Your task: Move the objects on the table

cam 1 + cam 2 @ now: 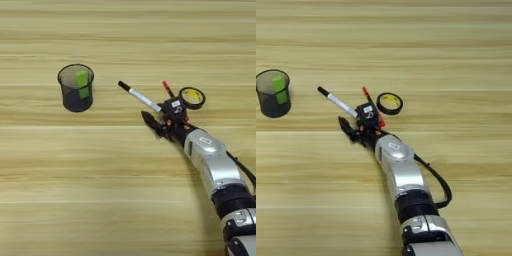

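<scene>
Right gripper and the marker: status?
Right gripper low at the white marker's near end; finger state unreadable. Red-tipped pen and tape ring lie just behind it. Dark cup stands apart to the left, not in the way.

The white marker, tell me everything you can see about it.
The marker is a slim white stick with a black cap at its far-left end. It lies flat on the table, slanting from upper left to lower right. Its lower end runs in at the right gripper, so that end is hidden; the gripper does not hold it yet. The pen and the tape ring lie just to its right, apart from it.
</scene>
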